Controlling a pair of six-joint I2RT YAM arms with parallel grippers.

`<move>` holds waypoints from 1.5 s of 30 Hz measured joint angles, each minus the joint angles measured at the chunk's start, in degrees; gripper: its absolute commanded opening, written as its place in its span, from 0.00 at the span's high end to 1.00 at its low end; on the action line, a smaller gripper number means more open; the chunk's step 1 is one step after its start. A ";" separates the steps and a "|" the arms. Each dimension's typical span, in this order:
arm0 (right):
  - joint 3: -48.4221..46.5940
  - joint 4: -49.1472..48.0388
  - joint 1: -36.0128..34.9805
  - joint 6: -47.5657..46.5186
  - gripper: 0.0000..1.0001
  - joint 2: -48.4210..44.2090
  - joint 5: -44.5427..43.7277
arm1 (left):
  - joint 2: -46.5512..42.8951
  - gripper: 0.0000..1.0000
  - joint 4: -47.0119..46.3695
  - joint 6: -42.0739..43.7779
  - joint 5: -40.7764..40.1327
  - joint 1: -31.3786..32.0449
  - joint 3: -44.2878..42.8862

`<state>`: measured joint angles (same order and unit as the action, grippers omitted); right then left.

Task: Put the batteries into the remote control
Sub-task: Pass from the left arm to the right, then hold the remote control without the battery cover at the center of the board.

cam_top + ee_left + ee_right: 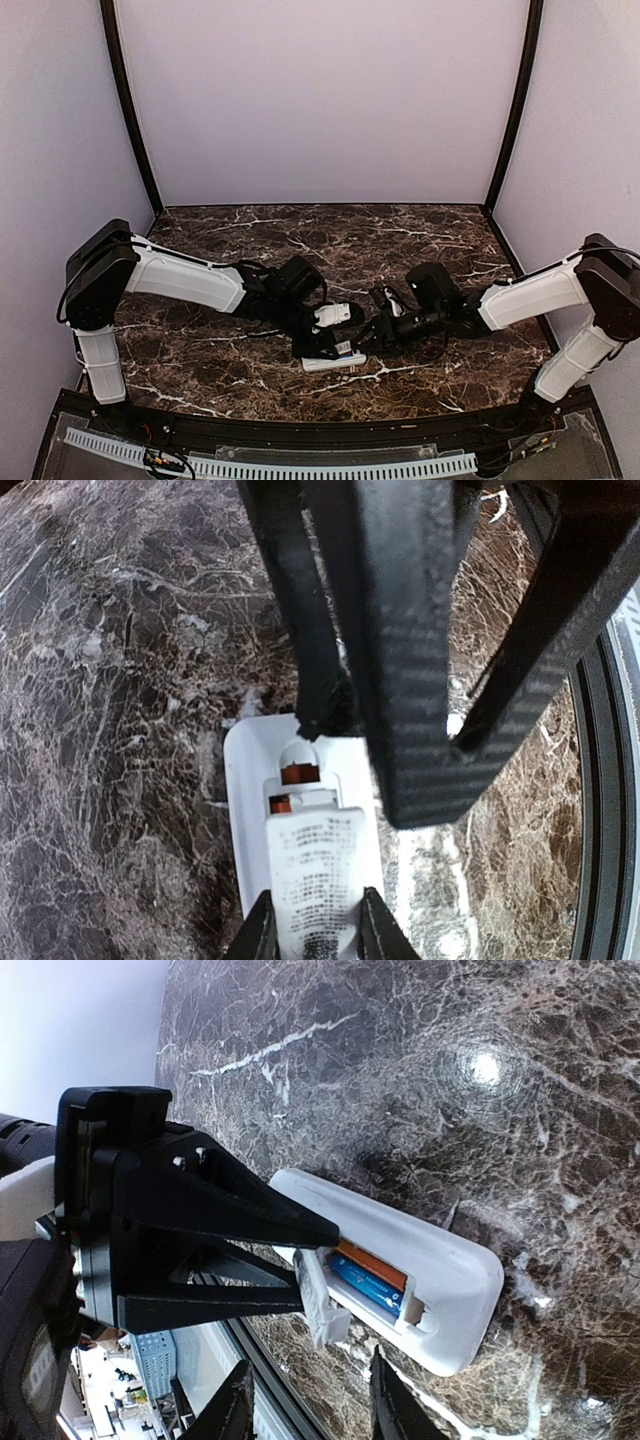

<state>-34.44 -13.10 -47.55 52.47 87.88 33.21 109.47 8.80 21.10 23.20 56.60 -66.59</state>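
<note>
The white remote control [440, 1260] lies back-up on the marble near the front edge, its battery bay uncovered. Inside lie the two batteries side by side, the orange-red one [372, 1263] and the blue one [365, 1287]. My left gripper [320, 932] is shut on the loose white battery cover [318, 865], holding its printed face tilted over the bay; a bit of orange-red battery [298, 773] shows past its end. My right gripper [310, 1405] hovers open just beside the remote, with nothing between its fingers [420, 680]. In the top view both grippers, left [330, 338] and right [372, 332], meet over the remote [335, 362].
Dark marble table top [330, 240] stretches behind the arms, walled in by pale panels. A black rim and a white slotted strip [300, 465] run along the near edge, close to the remote.
</note>
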 measured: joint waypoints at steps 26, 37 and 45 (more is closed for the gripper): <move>-0.04 -5.62 0.31 2.05 1.00 4.48 4.13 | -0.48 0.87 -2.73 0.87 0.92 1.33 0.22; -0.02 -5.97 0.35 2.93 1.00 4.50 4.09 | -2.82 0.32 -0.28 2.89 -1.55 1.42 1.25; 0.17 -9.25 0.37 5.14 1.00 6.23 4.09 | -8.41 0.24 3.02 4.90 -5.81 0.76 5.27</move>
<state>-34.26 -22.35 -47.18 57.60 94.11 37.30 101.06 11.81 26.00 17.39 57.36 -61.32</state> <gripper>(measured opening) 0.056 0.747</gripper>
